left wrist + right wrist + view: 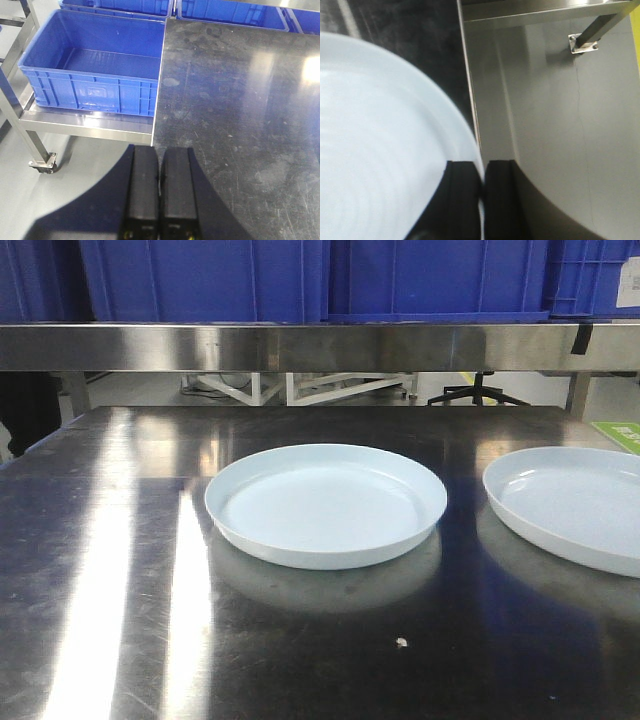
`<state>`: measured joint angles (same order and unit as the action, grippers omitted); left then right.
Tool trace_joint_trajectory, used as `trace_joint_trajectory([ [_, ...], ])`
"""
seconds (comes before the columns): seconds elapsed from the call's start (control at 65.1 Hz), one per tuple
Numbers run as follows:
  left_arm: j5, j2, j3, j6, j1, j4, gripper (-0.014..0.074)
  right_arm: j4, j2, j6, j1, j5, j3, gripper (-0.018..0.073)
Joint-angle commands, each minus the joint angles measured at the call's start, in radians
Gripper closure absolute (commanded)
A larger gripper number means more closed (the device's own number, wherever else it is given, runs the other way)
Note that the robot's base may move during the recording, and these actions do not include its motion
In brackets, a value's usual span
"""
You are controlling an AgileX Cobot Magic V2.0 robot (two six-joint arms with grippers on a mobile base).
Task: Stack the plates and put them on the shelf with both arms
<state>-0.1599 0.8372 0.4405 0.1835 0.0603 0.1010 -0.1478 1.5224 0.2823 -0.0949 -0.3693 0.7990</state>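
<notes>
Lower centre: the black right gripper (482,169) pinches the rim of a pale blue round glossy plate (380,150); black left gripper (159,152) jaws clenched, empty.

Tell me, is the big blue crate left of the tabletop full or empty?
Empty. The left wrist view looks into the blue crate: only its bare floor and inner walls show, nothing inside.

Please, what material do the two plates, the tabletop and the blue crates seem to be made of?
Centre plate and right plate: pale blue, glossy, thin-rimmed; probably melamine or plastic, possibly glazed ceramic. Tabletop: stainless steel, by its scratches and bright reflections. Crates: moulded plastic, with ribbed walls and matte blue surface.
</notes>
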Motion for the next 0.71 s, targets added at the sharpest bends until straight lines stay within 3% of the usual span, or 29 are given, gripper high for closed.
trace_joint_trajectory([
  [0.0,0.083,-0.010,0.028,0.003,0.008,0.001,0.0511,-0.011,-0.032,-0.008,-0.007,0.048,0.030,0.0490],
  [0.261,0.083,-0.010,0.028,0.003,0.008,0.001,0.0511,-0.010,-0.134,-0.008,-0.002,0.004,0.114,0.0507],
  [0.43,0.083,-0.010,0.028,0.003,0.008,0.001,0.0511,0.001,-0.225,-0.008,0.053,-0.034,0.187,0.0507],
  [0.691,0.083,-0.010,0.028,0.003,0.008,0.001,0.0511,0.013,-0.212,-0.008,0.298,-0.040,0.263,0.0507],
])
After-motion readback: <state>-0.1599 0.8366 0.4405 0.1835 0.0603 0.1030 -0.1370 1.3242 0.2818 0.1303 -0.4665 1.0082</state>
